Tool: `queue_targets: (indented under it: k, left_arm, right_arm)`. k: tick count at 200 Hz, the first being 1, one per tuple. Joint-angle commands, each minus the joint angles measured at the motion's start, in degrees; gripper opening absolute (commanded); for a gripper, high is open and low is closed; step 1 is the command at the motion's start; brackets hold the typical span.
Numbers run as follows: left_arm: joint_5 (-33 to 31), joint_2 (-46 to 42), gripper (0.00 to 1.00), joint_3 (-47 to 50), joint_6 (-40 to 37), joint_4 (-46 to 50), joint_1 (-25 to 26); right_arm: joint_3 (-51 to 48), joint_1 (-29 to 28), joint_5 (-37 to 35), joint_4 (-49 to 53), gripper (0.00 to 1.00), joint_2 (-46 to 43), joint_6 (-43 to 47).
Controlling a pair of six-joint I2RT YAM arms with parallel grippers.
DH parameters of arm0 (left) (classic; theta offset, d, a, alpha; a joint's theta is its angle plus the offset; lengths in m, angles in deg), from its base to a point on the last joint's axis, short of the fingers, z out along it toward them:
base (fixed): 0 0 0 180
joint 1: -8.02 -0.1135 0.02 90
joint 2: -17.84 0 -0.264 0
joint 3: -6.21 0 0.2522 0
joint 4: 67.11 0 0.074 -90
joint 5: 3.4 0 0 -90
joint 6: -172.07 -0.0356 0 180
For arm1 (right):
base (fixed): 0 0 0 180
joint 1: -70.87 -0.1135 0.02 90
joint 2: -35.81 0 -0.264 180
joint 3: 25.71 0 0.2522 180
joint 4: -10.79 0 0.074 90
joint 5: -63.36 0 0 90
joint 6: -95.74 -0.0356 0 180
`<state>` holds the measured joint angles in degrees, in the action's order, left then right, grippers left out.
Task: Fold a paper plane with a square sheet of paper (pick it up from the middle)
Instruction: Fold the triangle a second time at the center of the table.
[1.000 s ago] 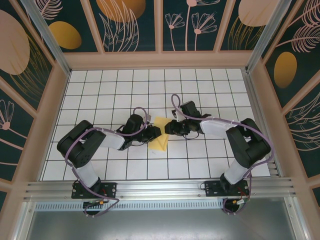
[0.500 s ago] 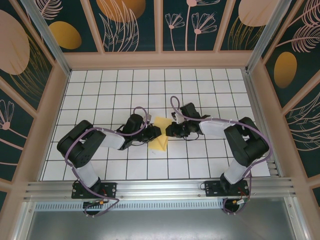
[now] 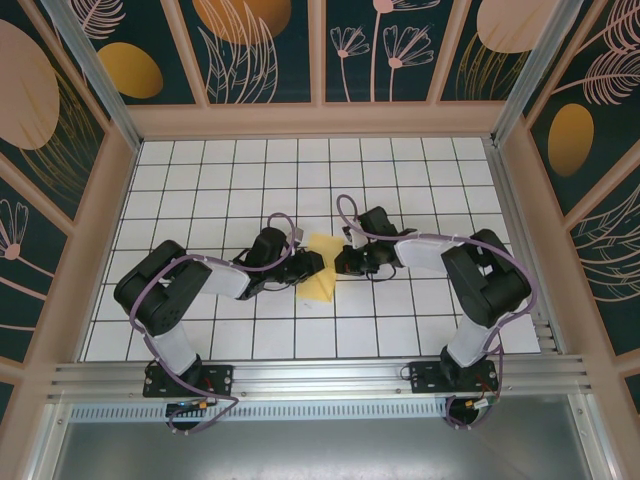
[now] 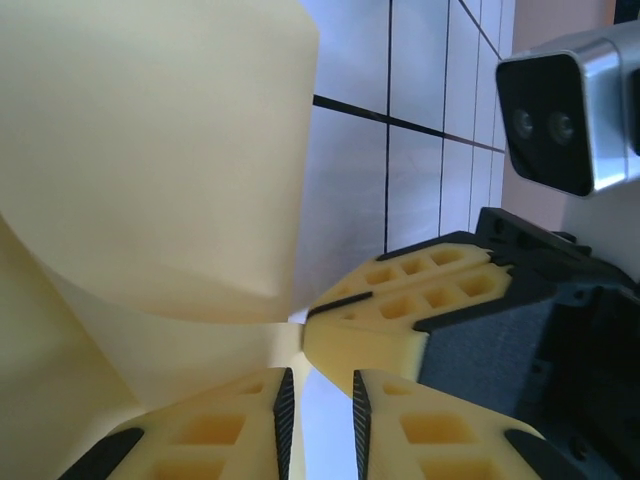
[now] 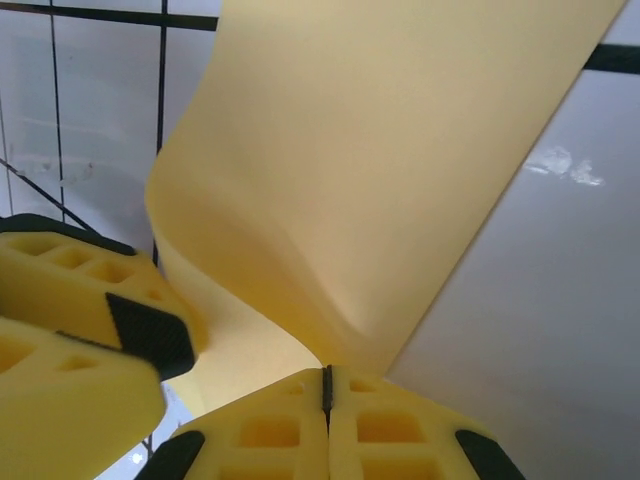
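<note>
The square sheet of paper (image 3: 322, 276) is a pale-yellow creased wedge between both grippers at the middle of the tiled table. In the right wrist view the paper (image 5: 380, 150) curls upward, and my right gripper (image 5: 326, 372) is shut on its lower fold. In the left wrist view the paper (image 4: 150, 150) bulges on the left. My left gripper (image 4: 321, 378) stands open by a narrow gap, with tile showing through and the paper's edge lying against its left pad. From above, the left gripper (image 3: 311, 265) and right gripper (image 3: 343, 262) almost touch.
The white grid table (image 3: 230, 180) is fenced by wooden walls (image 3: 320, 120) on three sides. An aluminium rail (image 3: 320, 378) runs along the near edge. The right arm's fingers (image 4: 400, 310) and wrist camera (image 4: 560, 120) sit close to my left jaws.
The right gripper's jaws have closed onto the paper's fold. The left jaws have parted slightly. The right arm's elbow has shifted a little left. The paper has hardly moved.
</note>
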<state>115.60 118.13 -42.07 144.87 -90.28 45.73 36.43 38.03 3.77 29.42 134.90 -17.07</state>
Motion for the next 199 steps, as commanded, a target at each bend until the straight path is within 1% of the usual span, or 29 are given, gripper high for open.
queue_targets:
  k: [1,124,199]
  left_arm:
    - [1.5,-0.6,0.27,-1.2,-1.4,-1.5,0.4]
    - [1.4,2.0,0.26,-3.2,-2.5,1.4,1.5]
    - [0.6,2.7,0.25,-3.9,-3.2,3.5,1.7]
  right_arm:
    - [2.2,-0.2,-1.8,1.2,0.05,1.1,1.6]
    - [3.3,-0.3,-4.2,2.1,0.05,2.4,2.2]
    - [4.0,-0.3,-4.0,1.7,0.05,3.4,2.2]
